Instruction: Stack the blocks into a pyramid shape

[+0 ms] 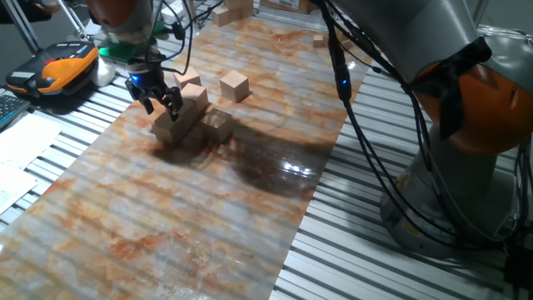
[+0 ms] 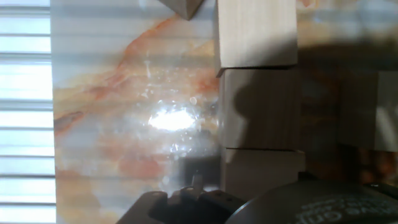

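Several light-tan wooden blocks sit at the far left of the marbled mat (image 1: 208,208). A short row of blocks (image 1: 185,117) runs diagonally, with one cube (image 1: 218,123) against its right side. Another cube (image 1: 190,81) lies just behind the row, and a loose cube (image 1: 235,85) stands apart to the right. My gripper (image 1: 161,104) hangs over the row's left end, black fingers spread, nothing between them. In the hand view three blocks (image 2: 258,109) lie in a line, end to end. A shadowed block (image 2: 373,109) sits to their right. My fingertips show at the bottom there.
An orange and black device (image 1: 58,67) lies at the far left on the slatted table. Cables hang from the arm, whose base (image 1: 466,125) stands on the right. More wooden pieces (image 1: 233,10) are heaped far back, and a small piece (image 1: 319,40) lies near the mat's far edge.
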Tool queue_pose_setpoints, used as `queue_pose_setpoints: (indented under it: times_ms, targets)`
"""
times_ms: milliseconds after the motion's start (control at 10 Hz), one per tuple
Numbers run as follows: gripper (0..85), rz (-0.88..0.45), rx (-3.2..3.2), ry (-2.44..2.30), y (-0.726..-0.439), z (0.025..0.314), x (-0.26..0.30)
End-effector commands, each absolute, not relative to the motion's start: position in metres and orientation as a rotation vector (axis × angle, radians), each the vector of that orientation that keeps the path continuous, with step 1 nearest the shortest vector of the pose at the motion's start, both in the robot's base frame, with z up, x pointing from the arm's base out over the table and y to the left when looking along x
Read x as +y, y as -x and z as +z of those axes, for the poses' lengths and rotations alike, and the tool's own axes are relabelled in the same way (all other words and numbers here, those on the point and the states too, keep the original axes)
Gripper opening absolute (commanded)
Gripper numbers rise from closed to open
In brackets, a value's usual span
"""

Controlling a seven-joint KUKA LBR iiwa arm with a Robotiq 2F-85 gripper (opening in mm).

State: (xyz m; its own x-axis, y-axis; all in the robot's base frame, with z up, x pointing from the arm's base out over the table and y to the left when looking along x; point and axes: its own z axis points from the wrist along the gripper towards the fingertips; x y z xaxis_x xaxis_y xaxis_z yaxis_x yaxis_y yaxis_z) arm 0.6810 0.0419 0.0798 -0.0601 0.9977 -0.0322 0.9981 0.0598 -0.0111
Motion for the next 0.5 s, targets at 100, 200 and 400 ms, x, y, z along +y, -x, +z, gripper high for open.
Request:
queue_pose_setpoints:
  times_ms: [100, 200, 400]
  targets:
    - [68.0, -0.029, 2.298, -2.111, -0.6822, 0.0821, 0.0417]
    - [68.0, -0.014, 2.323, -2.075, -0.6825, 0.0832, 0.0410]
    - [68.0, 0.009, 2.364, -2.013, -0.6838, 0.0846, 0.0396]
